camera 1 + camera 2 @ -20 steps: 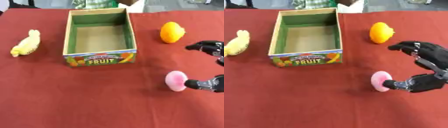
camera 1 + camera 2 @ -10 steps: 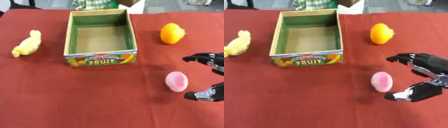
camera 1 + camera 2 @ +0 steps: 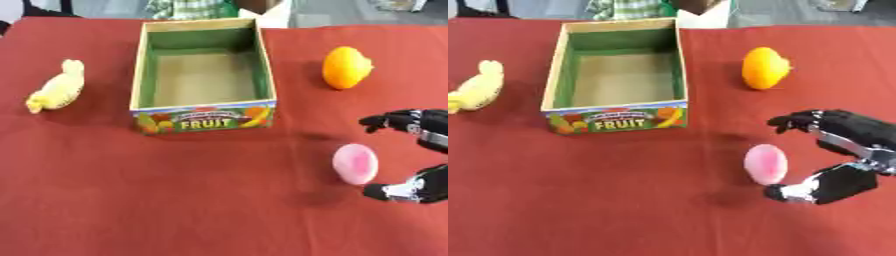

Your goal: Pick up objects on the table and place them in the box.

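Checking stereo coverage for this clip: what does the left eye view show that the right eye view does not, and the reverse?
Only the left eye view shows the whole yellow object, clear of the frame edge. Only the right eye view shows the right hand nearly whole, fingers spread beside the pink object. Both show the empty fruit box, the orange object and the red tablecloth.

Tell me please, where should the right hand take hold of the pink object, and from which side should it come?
Probably across its middle, coming from the robot's right. The pink object is a smooth oval with no handle, standing free on the red cloth, and its widest part is its middle. The right hand is already beside it on that side, open, thumb low and fingers above, apparently not touching it.
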Tool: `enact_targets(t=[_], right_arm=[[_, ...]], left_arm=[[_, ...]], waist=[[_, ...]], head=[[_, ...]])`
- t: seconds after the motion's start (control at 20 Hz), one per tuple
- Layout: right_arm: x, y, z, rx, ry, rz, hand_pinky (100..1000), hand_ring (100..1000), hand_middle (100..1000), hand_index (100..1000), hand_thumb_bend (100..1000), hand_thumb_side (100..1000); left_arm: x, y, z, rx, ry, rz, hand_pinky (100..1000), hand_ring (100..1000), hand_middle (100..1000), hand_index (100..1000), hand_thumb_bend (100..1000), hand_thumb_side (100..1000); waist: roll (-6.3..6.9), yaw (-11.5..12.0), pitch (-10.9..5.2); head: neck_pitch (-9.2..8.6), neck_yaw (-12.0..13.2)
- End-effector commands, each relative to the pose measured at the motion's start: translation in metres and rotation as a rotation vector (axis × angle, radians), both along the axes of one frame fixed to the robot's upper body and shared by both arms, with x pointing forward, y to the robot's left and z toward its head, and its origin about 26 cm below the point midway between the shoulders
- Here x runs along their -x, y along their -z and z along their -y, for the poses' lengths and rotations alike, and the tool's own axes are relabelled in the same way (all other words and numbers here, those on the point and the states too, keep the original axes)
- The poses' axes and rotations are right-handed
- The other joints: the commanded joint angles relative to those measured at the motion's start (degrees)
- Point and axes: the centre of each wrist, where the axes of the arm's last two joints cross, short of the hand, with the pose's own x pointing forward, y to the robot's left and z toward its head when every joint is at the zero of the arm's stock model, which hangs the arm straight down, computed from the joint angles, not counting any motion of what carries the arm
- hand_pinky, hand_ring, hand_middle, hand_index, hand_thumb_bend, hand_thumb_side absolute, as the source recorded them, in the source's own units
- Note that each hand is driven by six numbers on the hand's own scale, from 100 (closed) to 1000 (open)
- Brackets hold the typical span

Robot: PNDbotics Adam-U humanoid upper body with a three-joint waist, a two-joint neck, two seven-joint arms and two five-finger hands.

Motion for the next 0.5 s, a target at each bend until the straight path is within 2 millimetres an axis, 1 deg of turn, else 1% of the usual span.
enact_targets(t=[0.05, 0.3, 0.5], right_arm=[[0.0021, -0.0103, -0.0004, 0.039, 0.018, 0.035, 837, 882, 807, 987, 558, 693], [0.0017, -0.0077, -0.0040, 0.058, 0.024, 0.012, 836, 880, 803, 975, 556, 684], [0.0016, -0.0052, -0.0061, 0.061, 0.031, -0.009, 836, 879, 798, 967, 551, 676]], left_arm=[[0.0018, -0.0089, -0.0017, -0.021, 0.005, 0.025, 492, 539, 607, 672, 100, 850], [0.0016, -0.0091, -0.0013, -0.020, 0.008, 0.027, 492, 540, 607, 672, 100, 849], [0.0016, -0.0090, -0.0009, -0.018, 0.012, 0.028, 492, 541, 607, 672, 100, 849]], waist=[[0.08, 0.16, -1.01], [0.26, 0.20, -0.79], [0.43, 0.23, -0.61]], head=[[-0.33, -0.07], [0.07, 0.81], [-0.14, 1.10]])
